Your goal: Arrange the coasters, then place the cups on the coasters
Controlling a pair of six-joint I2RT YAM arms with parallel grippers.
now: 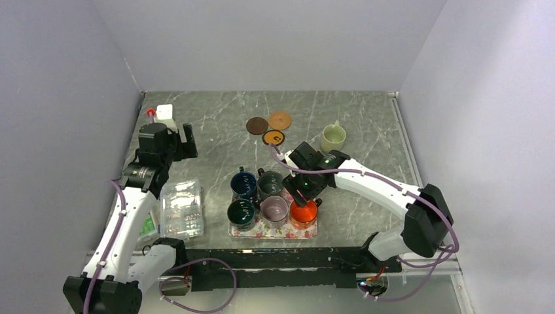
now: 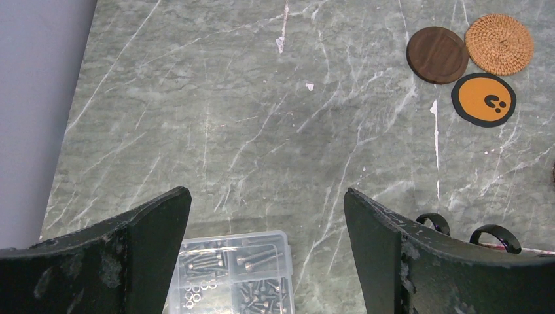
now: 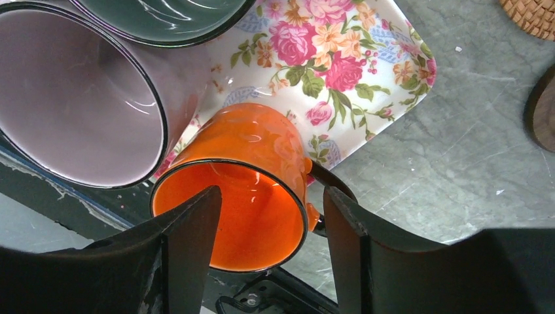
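- Top view: take the floral tray [image 1: 264, 229] as your landmark. The orange cup [image 1: 303, 212] sits on its near right corner, with the mauve cup [image 1: 273, 209] touching it on the left. Three more cups stand on the tray.
- The cream cup [image 1: 332, 137] stands alone on the worktop [image 1: 216, 131], beyond the tray and to its right. It is not on a coaster.
- The dark brown coaster [image 1: 256, 125], tan woven coaster [image 1: 279, 120] and black-and-orange coaster [image 1: 273, 138] lie bunched beyond the tray and look not yet spread out.
- Your right claw [image 1: 304, 193] hangs directly over the orange cup. Your left claw [image 1: 183, 145] is well off to the tray's left and holds nothing.
- Left wrist view: the left claw [image 2: 265, 196] is spread wide over bare worktop, with the clear box [image 2: 235, 268] below it.
- Right wrist view: the right claw [image 3: 271, 193] is unclenched. One finger is over the cup's mouth and the other is outside, by the handle. It straddles the wall without pinching it yet.
- Handling, as I judge it: the cup looks like glazed ceramic, so it will be stiff, fairly heavy, slick and chippable. Pinch the rim wall beside the handle, squeeze firmly, and lift straight up to clear the mauve cup.
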